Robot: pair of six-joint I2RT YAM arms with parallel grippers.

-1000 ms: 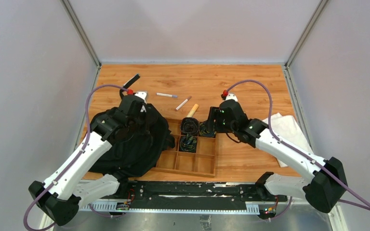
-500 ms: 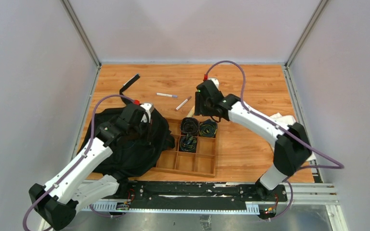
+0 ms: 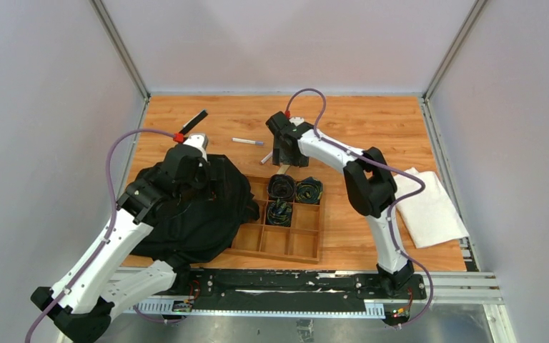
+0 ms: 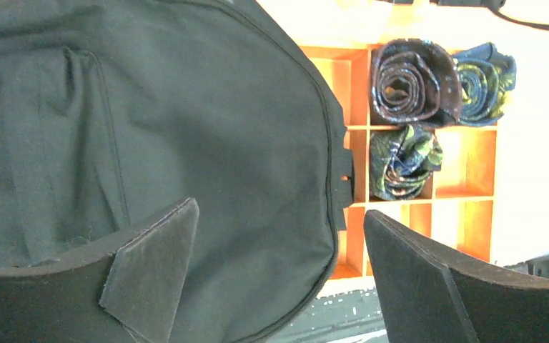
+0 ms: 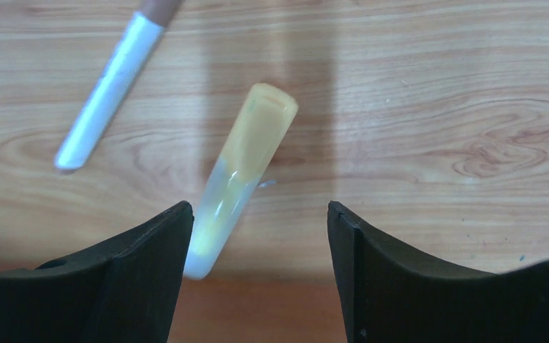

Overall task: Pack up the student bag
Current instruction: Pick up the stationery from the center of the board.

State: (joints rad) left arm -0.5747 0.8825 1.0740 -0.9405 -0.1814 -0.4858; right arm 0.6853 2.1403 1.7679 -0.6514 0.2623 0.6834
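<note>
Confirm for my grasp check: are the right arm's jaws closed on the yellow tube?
No, the right gripper holds its jaws open, with the yellow tube lying free on the table.

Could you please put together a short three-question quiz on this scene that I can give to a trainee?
1. True or false: the left gripper is clamped on the student bag.
2. How many compartments of the wooden tray hold rolled fabric? A) one B) three C) five
3. In a few words: what lies below the right gripper?
Key: 1. False: its jaws stand open above the bag, with nothing between them. 2. B. 3. A yellow tube, lying on the wood close to one finger of the open jaws.
</note>
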